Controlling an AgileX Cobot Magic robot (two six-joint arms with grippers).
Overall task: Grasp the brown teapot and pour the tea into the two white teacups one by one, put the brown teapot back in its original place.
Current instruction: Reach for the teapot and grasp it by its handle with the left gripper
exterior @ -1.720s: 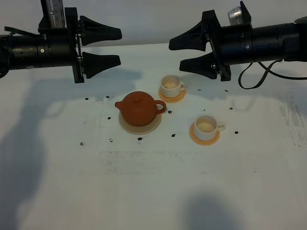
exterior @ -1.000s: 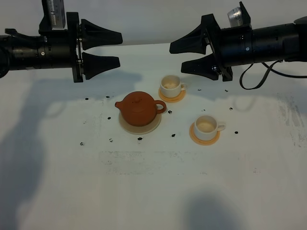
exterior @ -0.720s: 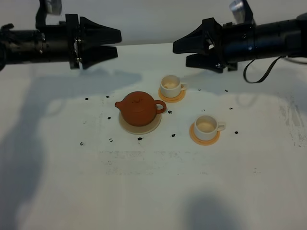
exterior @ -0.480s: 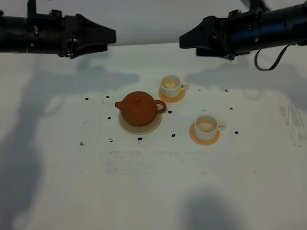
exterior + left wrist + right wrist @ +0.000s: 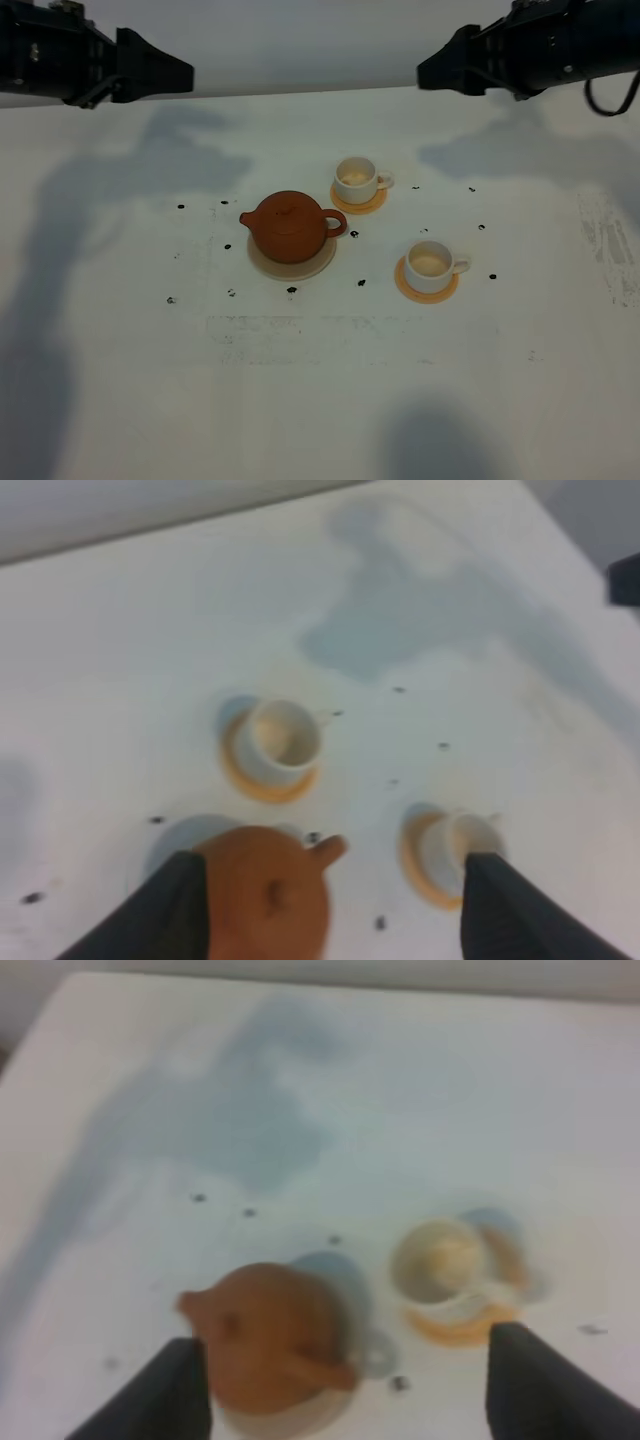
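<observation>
A: Biggest first: white table (image 5: pixel 300 400), both arms high over its far edge. Left gripper (image 5: pixel 182 78)?

B: Wrist view shows its 2 fingers (image 5: pixel 170 912) spread wide, with nothing between them but a look down at the pot. Right gripper (image 5: pixel 428 75) is the same, jaws well apart and empty.

A: Brown teapot (image 5: pixel 287 227)?

B: Upright, lid on, seated on its beige coaster (image 5: pixel 322 266) near mid-table. Spout (image 5: pixel 246 217) points to the left-arm side, loop handle (image 5: pixel 336 223) to the right-arm side, toward the cups.

A: Cups?

B: 2 white teacups, each on an orange coaster (image 5: pixel 372 206). Far teacup (image 5: pixel 353 179) sits just beyond the handle. Near teacup (image 5: pixel 429 264) is off to the right of the pot, clear of it. Whether any tea is in them, I cannot tell. Black specks (image 5: pixel 291 290) dot the table round the set.

A: So nothing looks poured, and the step in hand is drawing both arms away from the set.

B: My read — the handle side suits the right gripper. Come straight down with the jaws wide until they straddle the handle, then close firmly; clay is likely slick, and the pot is the heavy item here. Lift level so the lid keeps its seat and the coaster is not dragged. Mind the far teacup beside the handle on the way in.
</observation>
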